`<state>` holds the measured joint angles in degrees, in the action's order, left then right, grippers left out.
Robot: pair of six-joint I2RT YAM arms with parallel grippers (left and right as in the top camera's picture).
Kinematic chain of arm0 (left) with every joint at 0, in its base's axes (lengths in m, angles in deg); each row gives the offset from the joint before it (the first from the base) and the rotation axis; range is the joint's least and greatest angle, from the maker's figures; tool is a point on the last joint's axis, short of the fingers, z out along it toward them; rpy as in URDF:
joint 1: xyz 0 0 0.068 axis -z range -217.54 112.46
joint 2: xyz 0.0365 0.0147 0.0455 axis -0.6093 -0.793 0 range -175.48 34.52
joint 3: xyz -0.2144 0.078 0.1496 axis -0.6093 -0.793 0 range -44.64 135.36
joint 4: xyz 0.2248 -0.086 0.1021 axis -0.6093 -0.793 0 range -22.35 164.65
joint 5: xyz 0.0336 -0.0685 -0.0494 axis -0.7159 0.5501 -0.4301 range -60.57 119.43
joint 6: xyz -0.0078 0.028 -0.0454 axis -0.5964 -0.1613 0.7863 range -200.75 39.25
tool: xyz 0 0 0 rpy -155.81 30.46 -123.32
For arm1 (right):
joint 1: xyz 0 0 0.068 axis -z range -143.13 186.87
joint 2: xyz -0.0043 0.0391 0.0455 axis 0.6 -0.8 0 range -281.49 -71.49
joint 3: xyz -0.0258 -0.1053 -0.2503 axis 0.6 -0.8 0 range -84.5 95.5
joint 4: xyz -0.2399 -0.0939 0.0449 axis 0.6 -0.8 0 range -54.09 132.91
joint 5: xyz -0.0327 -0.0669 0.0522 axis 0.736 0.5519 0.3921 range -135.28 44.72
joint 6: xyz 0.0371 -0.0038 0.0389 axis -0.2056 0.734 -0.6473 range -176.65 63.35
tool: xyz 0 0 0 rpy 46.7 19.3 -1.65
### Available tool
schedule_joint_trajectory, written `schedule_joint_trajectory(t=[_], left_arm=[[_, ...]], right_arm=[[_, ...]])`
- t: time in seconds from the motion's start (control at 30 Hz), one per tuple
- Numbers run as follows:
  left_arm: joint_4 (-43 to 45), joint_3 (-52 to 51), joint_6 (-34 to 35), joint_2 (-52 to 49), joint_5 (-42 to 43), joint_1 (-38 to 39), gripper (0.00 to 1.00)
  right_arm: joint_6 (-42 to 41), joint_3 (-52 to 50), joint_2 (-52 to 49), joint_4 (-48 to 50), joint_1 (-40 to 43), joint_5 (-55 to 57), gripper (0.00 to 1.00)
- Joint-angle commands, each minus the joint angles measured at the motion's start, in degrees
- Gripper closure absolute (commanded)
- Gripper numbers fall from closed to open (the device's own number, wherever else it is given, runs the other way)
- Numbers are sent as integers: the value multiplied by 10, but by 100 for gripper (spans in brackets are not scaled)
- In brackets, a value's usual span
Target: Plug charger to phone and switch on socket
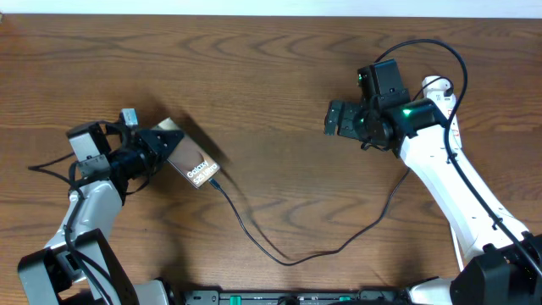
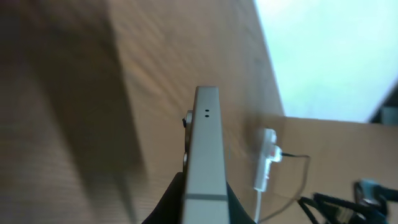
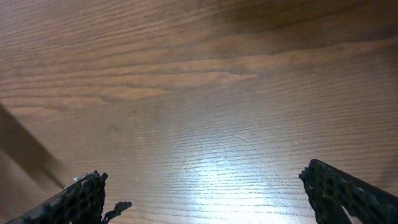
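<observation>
1. Overhead: shows the left gripper (image 1: 169, 152) pinching one end of the phone (image 1: 196, 165) at the left of the wooden table (image 1: 271, 68), tilted on edge, probably to brace it against the plug.
2. Finds the charger (image 1: 288, 258) cable meeting the phone's free end, apparently plugged in, then looping across the wood toward the right arm.
3. Left wrist: looks along the phone's thin edge, clamped between both fingers, and places the socket (image 2: 266, 158), a white power strip, well beyond it.
4. Right wrist: reveals the right gripper (image 3: 214, 198) spread wide, holding nothing, hovering over bare wood, likely free to reach the socket.
5. Cannot tell the switch's position: too small.
</observation>
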<state>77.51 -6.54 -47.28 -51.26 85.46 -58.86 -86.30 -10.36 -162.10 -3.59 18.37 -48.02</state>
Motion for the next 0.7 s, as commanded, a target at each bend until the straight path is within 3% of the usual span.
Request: schedule_joint_trajectory(t=[0.0, 0.3, 0.67], left_arm=[[-3, 4, -24, 0, -28, -1, 93], [-57, 3, -30, 0, -108, -1, 93], [-72, 3, -27, 0, -116, -1, 92]], right_arm=[[6, 4, 7, 0, -3, 9, 1], [6, 4, 7, 0, -3, 9, 1], [6, 4, 7, 0, -3, 9, 1]])
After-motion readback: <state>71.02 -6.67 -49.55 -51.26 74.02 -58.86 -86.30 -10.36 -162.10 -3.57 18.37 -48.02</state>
